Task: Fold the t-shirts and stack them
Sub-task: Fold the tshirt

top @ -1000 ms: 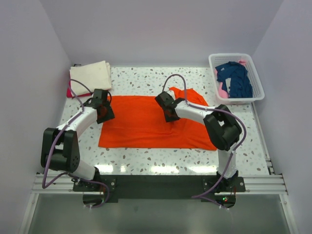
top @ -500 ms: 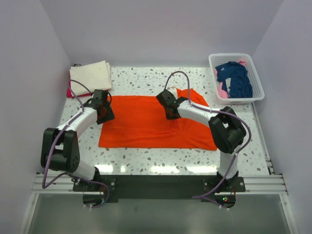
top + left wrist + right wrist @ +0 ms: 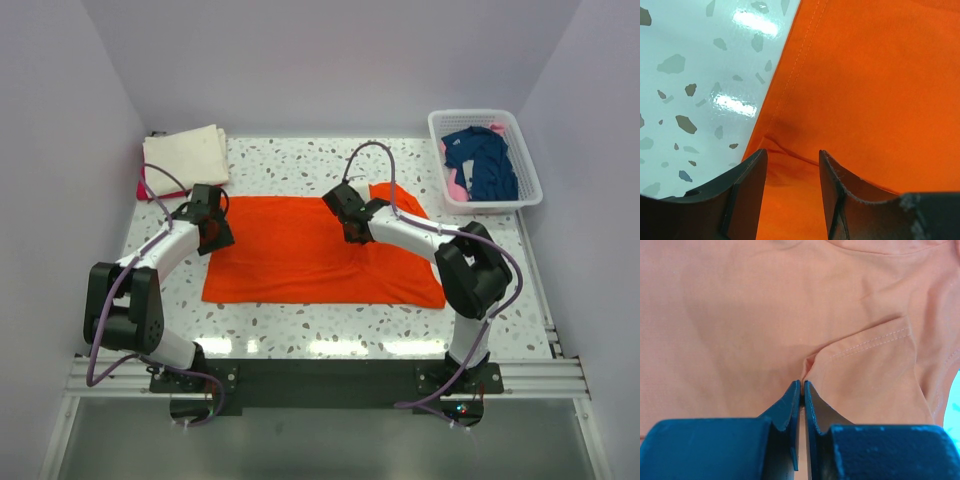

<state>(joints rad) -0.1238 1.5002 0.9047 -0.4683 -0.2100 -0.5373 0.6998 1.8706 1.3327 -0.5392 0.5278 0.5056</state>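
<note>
The bright orange t-shirt (image 3: 290,255) lies spread flat on the table's middle, with one sleeve sticking out at its back right. My left gripper (image 3: 212,232) sits at the middle of its left edge. In the left wrist view its jaws (image 3: 792,157) stand apart with the shirt's edge (image 3: 875,85) lying between them. My right gripper (image 3: 352,232) is shut on a pinch of the orange cloth near the back edge. The right wrist view shows the jaws (image 3: 802,385) closed on a fold beside the sleeve's stitched hem (image 3: 875,340).
A folded cream shirt (image 3: 185,155) lies at the back left corner with a red one (image 3: 145,190) showing under it. The white lattice basket (image 3: 530,195) at the back right holds a navy shirt (image 3: 485,160) and some pink cloth (image 3: 458,185). Walls close in on three sides.
My right gripper has moved slightly back and to the right with the pinched cloth, shifting the shirt's back right part. The left gripper has stayed put.
</note>
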